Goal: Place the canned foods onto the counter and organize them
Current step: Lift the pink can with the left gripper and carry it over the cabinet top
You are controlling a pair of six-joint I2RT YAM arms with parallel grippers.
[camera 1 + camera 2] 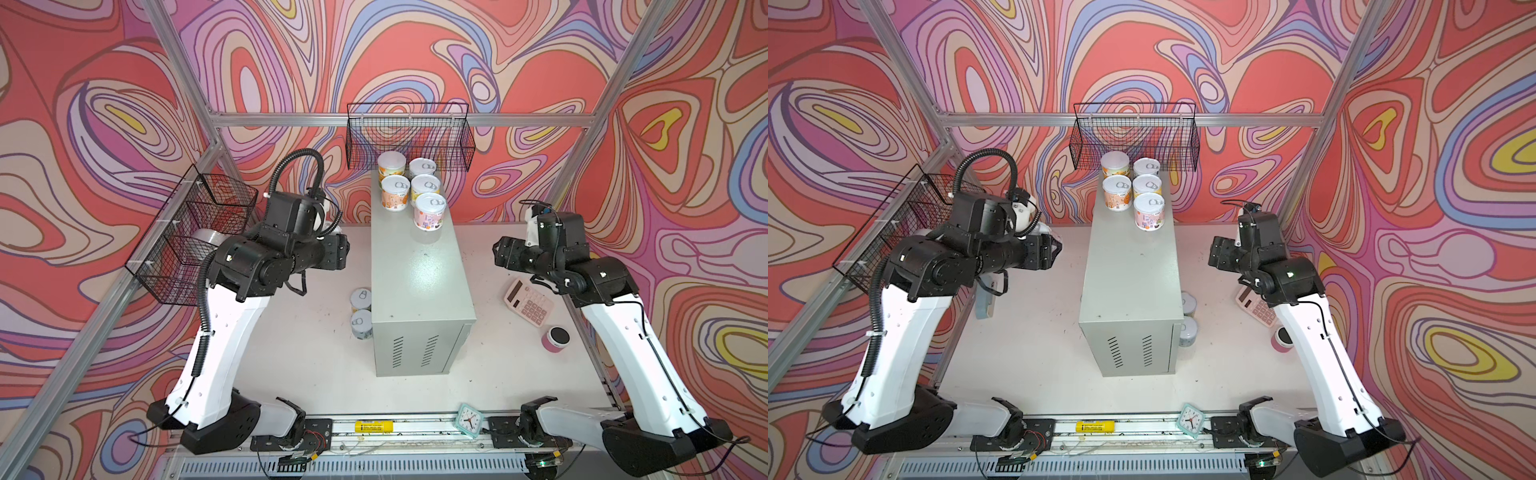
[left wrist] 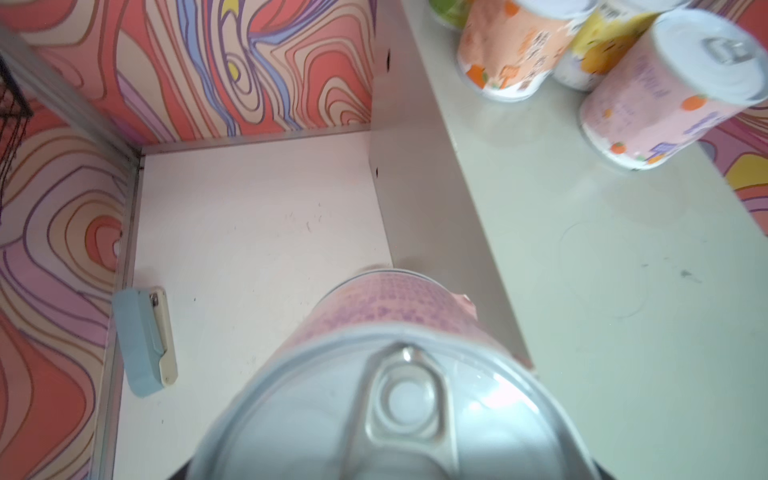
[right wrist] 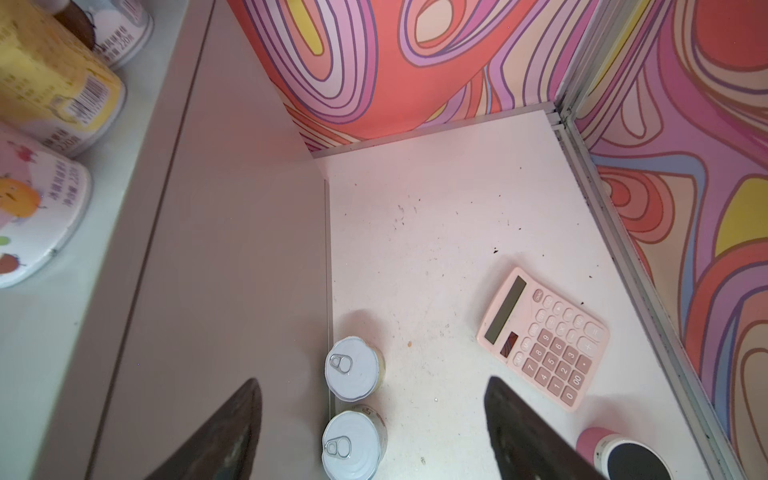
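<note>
Several canned foods (image 1: 409, 187) stand clustered at the far end of the counter (image 1: 419, 282), a tall grey box seen in both top views. Two more tins (image 1: 360, 311) stand on the table against its left side. Another two (image 3: 352, 368) stand against its right side. My left gripper (image 1: 343, 249) hovers left of the counter, shut on a pink-labelled tin (image 2: 395, 324) whose pull-tab lid fills the left wrist view. The fingers there are hidden. My right gripper (image 3: 374, 432) is open and empty, high above the right-hand pair of tins.
A pink calculator (image 3: 544, 336) and a small pink cylinder with a black top (image 3: 623, 455) lie right of the counter. A blue stapler (image 2: 145, 340) lies by the left wall. Wire baskets hang on the back wall (image 1: 409, 137) and the left wall (image 1: 191, 232).
</note>
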